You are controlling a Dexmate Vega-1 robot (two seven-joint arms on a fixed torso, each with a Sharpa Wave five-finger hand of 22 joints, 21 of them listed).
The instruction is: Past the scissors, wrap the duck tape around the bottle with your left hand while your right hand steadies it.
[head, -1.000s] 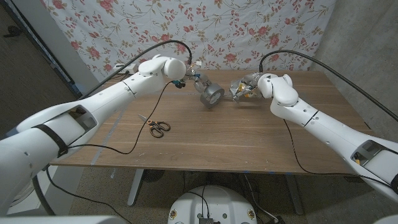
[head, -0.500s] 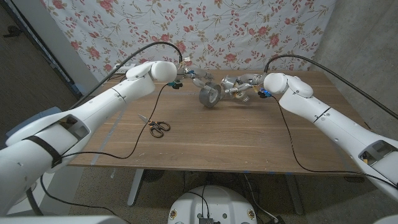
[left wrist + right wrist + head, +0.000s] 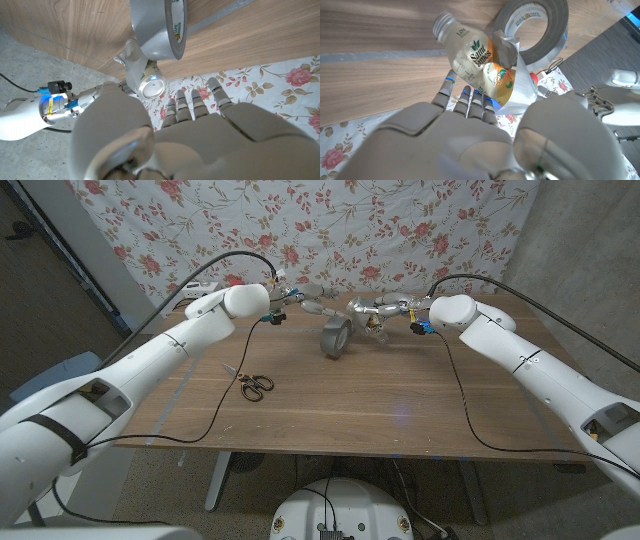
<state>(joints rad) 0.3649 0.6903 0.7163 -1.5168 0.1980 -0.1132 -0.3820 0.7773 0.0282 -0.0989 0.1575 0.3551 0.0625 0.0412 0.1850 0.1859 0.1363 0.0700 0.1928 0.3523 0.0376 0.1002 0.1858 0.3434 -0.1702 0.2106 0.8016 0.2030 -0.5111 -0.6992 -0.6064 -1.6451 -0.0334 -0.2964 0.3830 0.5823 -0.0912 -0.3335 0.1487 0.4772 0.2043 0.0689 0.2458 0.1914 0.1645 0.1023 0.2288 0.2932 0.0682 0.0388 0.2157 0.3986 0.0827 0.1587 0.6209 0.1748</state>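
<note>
The right hand (image 3: pixel 385 308) grips the bottle (image 3: pixel 479 64) above the table (image 3: pixel 400 395). The tape roll (image 3: pixel 336 338) hangs just below the left hand (image 3: pixel 305 298), whose grip I cannot tell. The scissors (image 3: pixel 252 383) lie well apart from both hands

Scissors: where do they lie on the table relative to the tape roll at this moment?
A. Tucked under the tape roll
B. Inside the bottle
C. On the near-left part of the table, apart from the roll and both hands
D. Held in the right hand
C: in the head view the scissors lie closed on the wood, nearer the robot and left of the tape roll, touching nothing.
</note>
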